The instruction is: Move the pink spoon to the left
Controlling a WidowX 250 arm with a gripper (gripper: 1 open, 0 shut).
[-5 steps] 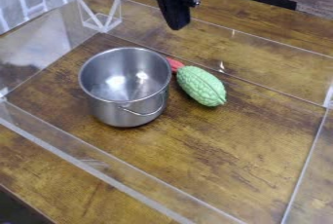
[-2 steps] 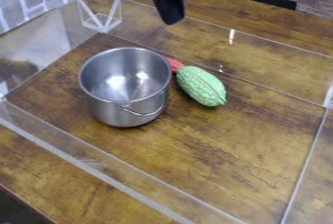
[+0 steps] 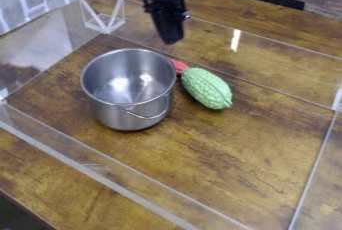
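Tool (image 3: 170,36) lower than before, shut; pink spoon (image 3: 179,66) mostly hidden behind pot (image 3: 128,89).

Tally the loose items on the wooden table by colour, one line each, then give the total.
Silver: 1, the steel pot
Green: 1, the bumpy green vegetable
Pink: 1, the pink spoon, only its tip showing between the other two
Total: 3
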